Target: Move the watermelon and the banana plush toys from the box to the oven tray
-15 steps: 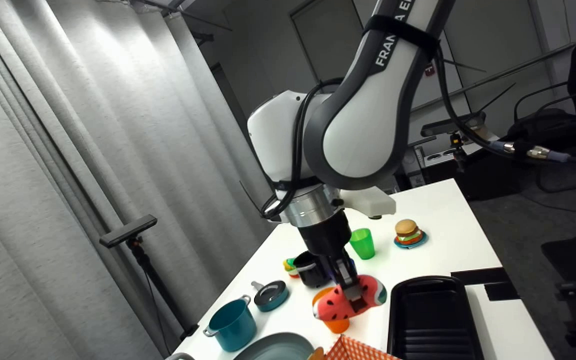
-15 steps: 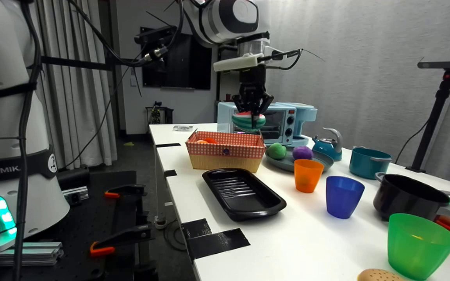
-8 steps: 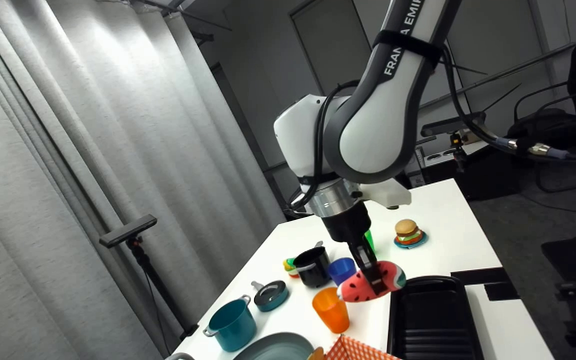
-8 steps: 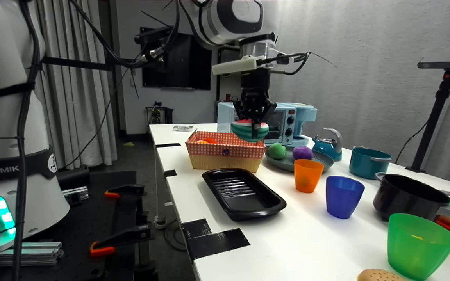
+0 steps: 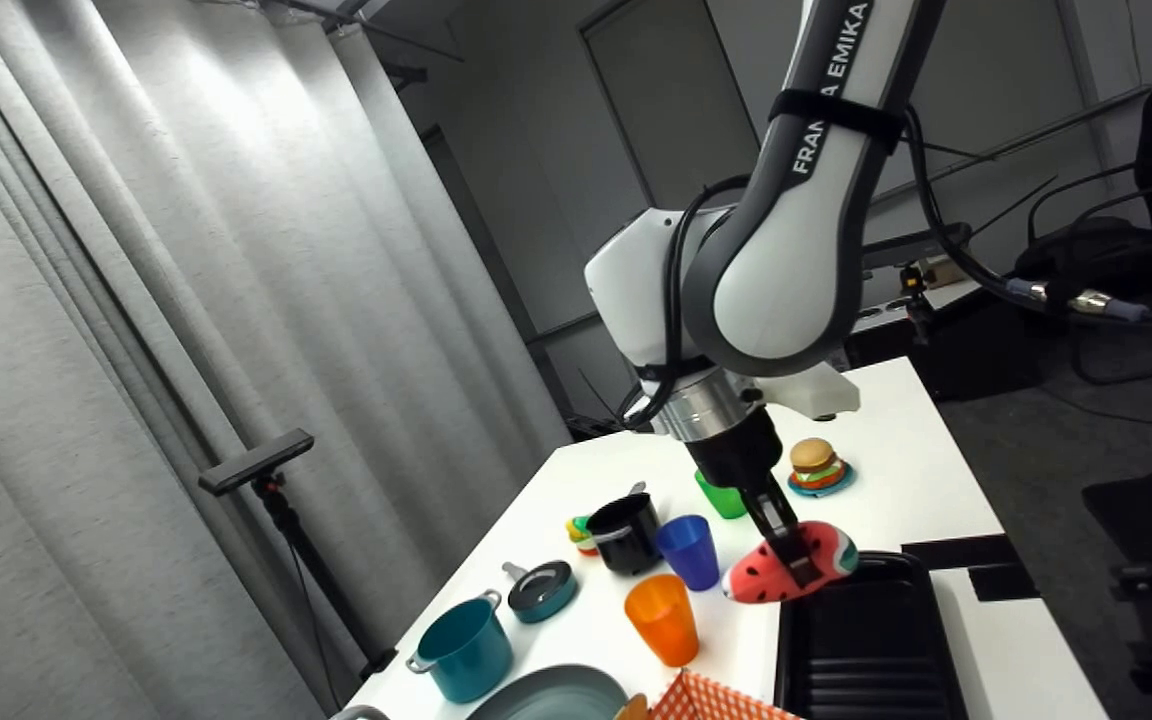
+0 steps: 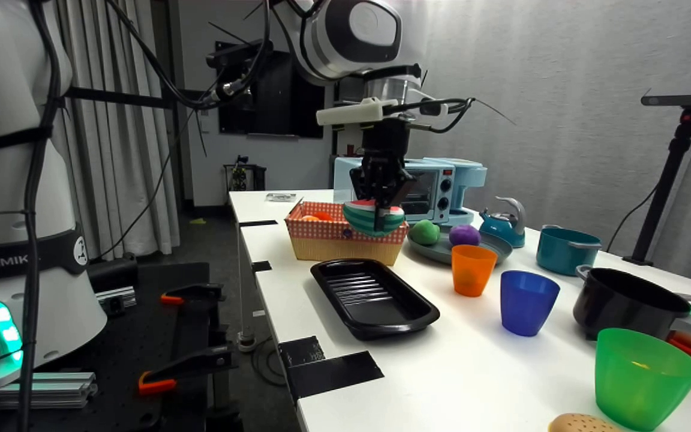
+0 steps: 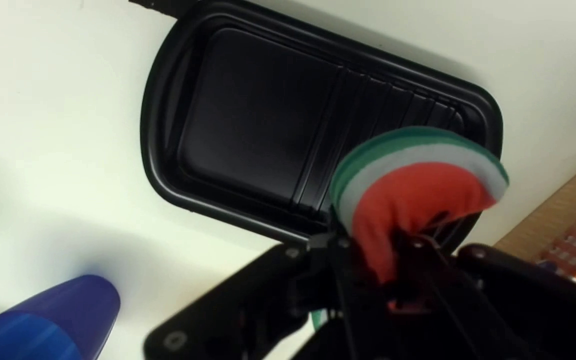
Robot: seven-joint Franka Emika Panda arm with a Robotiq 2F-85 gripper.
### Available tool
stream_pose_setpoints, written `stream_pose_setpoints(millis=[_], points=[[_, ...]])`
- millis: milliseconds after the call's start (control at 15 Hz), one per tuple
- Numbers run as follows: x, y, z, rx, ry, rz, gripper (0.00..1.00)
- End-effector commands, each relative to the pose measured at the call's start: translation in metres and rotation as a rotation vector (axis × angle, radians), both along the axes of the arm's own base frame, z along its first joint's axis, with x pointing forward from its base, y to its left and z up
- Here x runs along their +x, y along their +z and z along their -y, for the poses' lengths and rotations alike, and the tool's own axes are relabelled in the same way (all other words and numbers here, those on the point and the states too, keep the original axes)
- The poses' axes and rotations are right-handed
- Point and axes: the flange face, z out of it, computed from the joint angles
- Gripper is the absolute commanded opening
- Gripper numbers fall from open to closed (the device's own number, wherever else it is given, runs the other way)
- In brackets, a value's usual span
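The watermelon (image 5: 759,580), red-faced with dark seeds and a green striped rim, is pinched near its middle by my gripper (image 5: 798,572), whose jaws are shut on it. It hangs in the air in both exterior views. Below it lies the black oven tray (image 6: 375,300) with its ridged floor. From the wrist, the watermelon (image 7: 418,195) covers part of the ridged end of the tray (image 7: 263,120). The red-checked box (image 6: 345,247) stands behind the tray, with orange and red items inside. I cannot make out the banana; a yellow patch shows at the box's edge in the wrist view.
Beside the tray stand an orange cup (image 6: 473,270), a blue cup (image 6: 528,303) and a green cup (image 6: 645,378). A grey plate (image 6: 495,246) holds green and purple toys. Farther off are a black pot (image 6: 627,303), a teal pot (image 6: 567,249) and a light-blue oven (image 6: 441,186).
Still holding the watermelon, my gripper has come down and shifted toward the tray. In an exterior view the orange and blue cups are now uncovered behind it. The tray and box stay put.
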Motion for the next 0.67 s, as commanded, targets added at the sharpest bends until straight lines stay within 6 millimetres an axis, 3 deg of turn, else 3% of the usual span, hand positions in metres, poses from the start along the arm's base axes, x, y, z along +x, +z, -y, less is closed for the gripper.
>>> stream_pose_setpoints(millis=[0,67,133,600], points=[[-0.0144,0.0029,0.0042,-0.009,-0.018,-0.029,0.14],[-0.0153,0.0020,0.0036,-0.012,-0.014,-0.035,0.39],[-0.0158,0.0015,0.0033,-0.013,-0.014,-0.038,0.40],[-0.0160,0.0004,-0.0001,-0.020,-0.002,-0.068,0.91]])
